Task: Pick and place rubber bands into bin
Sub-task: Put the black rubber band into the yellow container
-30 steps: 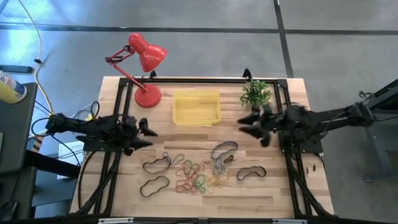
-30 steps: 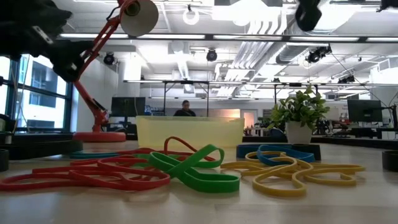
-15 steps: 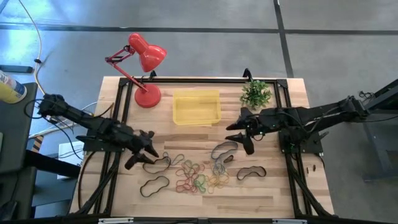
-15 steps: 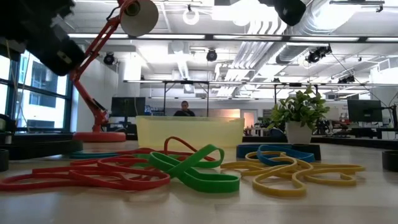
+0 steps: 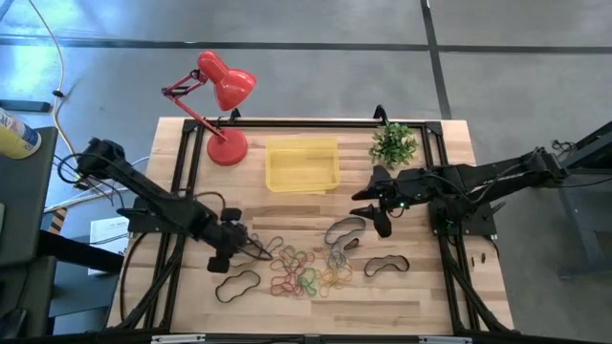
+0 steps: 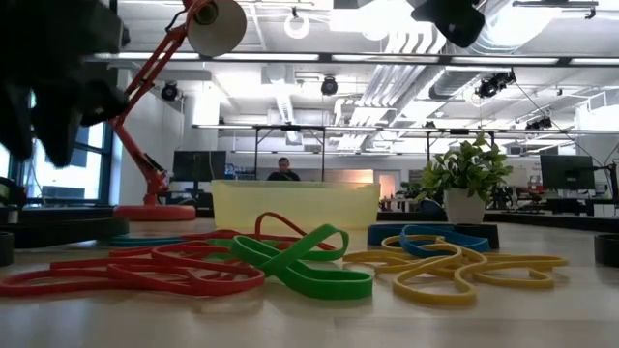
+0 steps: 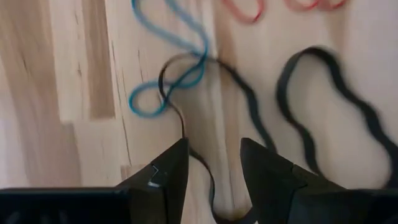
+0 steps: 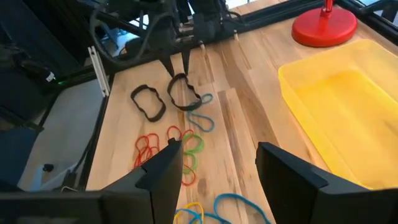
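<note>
The left end effector (image 5: 251, 247) is above the wooden counter (image 5: 430, 296), its two dark fingers (image 7: 166, 177) partly parted and hovering over one edge of a black rubber band (image 7: 249, 118); they do not pinch it yet. In the left wrist view the black loop runs between the tips, crossed by a thin blue band (image 7: 168, 74), with a second black band (image 7: 336, 112) just beside it and red bands (image 7: 245, 9) beyond.

The right end effector (image 5: 368, 212) hangs above the counter near the bin, its fingers (image 8: 163, 171) partly parted with nothing between them. From its wrist camera the left arm's tips can be seen across the counter, hovering above the black loop (image 8: 183, 93), with another black band (image 8: 148, 102) close by.

The rubber bands (image 5: 306, 272) lie scattered over the near middle of the counter: a heap of red, green and yellow ones, dark loops around them, one black band (image 5: 237, 285) to the left and another (image 5: 385, 265) to the right. At counter height, red (image 6: 145, 271), green (image 6: 309, 266), yellow (image 6: 455, 271) and blue (image 6: 435, 237) bands fill the foreground.

The bin (image 5: 302, 164), a translucent yellow tray, sits toward the far edge, well apart from the bands, between a red desk lamp (image 5: 222, 115) and a small potted plant (image 5: 393, 143). No band shows inside it.
</note>
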You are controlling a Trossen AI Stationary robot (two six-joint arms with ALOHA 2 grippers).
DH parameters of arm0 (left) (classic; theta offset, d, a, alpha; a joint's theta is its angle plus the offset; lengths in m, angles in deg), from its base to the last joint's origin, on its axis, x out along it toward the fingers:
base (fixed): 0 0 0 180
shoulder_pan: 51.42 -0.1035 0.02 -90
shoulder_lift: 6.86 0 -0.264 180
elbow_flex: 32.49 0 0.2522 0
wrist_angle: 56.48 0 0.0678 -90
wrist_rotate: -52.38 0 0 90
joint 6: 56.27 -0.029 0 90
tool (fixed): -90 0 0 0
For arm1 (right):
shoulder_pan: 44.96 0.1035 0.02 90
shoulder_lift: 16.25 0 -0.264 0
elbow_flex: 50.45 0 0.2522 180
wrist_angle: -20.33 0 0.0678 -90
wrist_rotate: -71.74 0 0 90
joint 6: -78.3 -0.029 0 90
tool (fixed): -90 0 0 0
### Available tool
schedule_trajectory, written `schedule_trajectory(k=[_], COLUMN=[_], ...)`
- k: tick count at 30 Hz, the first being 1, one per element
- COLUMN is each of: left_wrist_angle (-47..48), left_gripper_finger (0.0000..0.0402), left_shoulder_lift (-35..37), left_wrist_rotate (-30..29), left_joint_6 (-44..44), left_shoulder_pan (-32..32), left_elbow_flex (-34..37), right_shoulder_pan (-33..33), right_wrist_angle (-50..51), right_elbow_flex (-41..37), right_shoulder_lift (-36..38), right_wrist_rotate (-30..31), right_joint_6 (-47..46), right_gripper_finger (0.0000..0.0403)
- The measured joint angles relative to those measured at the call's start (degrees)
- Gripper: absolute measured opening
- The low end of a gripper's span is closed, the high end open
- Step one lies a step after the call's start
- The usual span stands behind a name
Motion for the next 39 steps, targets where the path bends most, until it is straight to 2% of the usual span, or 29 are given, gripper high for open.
schedule_trajectory(k=[9,25,29,33,39], left_wrist_angle=[0.6,-3.7,-3.8,-3.9,-3.9], left_gripper_finger=[0.0135,0.0124,0.0088,0.0015,0.0006], left_shoulder_lift=[-7.8,-15.6,-16.0,-16.1,-15.9], left_wrist_rotate=[-2.6,-3.3,-3.3,-3.6,-4.7], left_joint_6=[7.9,9.6,10.9,11.1,12.4], left_shoulder_pan=[0.5,0.5,0.5,0.5,0.5], left_elbow_flex=[0.0,-0.2,-0.2,-0.2,-0.1], right_shoulder_pan=[0.6,0.6,0.6,0.6,0.6], right_wrist_angle=[0.6,2.7,2.8,2.8,3.3], right_elbow_flex=[0.0,0.0,0.0,0.0,0.0], right_shoulder_lift=[1.1,4.5,4.5,4.5,4.5], right_wrist_rotate=[2.5,4.8,4.9,5.7,7.1], right_joint_6=[1.7,1.6,1.5,1.5,1.5], right_gripper_finger=[0.0192,0.0193,0.0193,0.0192,0.0192])
